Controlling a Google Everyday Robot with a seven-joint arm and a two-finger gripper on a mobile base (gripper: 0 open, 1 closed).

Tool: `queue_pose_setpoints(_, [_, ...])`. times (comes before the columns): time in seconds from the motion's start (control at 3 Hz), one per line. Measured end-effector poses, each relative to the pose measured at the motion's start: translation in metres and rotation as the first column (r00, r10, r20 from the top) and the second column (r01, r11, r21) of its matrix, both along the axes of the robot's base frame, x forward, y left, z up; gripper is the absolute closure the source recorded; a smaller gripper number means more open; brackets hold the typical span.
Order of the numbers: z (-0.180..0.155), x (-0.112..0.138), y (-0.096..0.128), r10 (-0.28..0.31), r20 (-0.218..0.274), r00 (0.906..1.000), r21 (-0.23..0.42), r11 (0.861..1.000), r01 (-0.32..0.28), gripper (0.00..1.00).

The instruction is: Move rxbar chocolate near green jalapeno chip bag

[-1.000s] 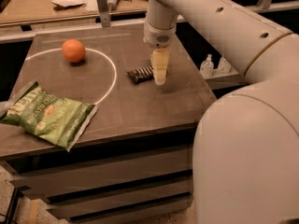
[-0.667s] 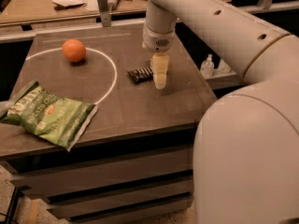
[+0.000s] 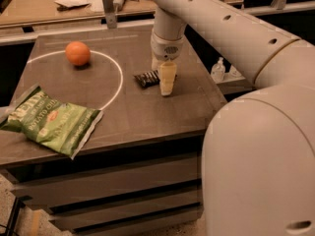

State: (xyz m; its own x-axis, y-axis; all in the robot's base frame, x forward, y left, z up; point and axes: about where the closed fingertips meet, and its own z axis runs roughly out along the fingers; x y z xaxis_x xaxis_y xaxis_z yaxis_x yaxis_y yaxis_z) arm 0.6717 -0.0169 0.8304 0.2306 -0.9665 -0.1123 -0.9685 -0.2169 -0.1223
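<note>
Item in hand: rxbar chocolate (image 3: 146, 78), flat on the table (image 3: 147, 124), just outside the white circle (image 3: 119, 77).
Gripper (image 3: 167, 85): low over the table, astride the bar's right half, a finger on each side.
Jaw state: partly open, not yet holding the bar.
Destination: green jalapeno chip bag (image 3: 51, 122), at 8 o'clock from the bar, well apart, on the table's near-left corner.
Obstacle: orange (image 3: 78, 53), at 10 o'clock from the bar, off the likely path.
Step judged: securing the bar.
Handling advice: grip across the bar's narrow width, lift clear, carry toward 8 o'clock, set down beside the bag, not on it.
Risk: the thin wrapper may slip or skid.
</note>
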Motion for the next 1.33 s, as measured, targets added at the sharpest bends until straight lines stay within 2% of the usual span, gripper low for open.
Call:
queue_pose_setpoints(0.67, [0.008,0.000,0.000,0.000,-0.001,1.0000,0.000,1.000,0.000,0.90])
queue_pose_setpoints(1.0, [0.009,0.000,0.000,0.000,-0.001,1.0000,0.000,1.000,0.000,1.00])
queue_pose_setpoints(1.33, [0.015,-0.003,-0.007,-0.029,0.002,0.9996,0.061,0.998,0.028,1.00])
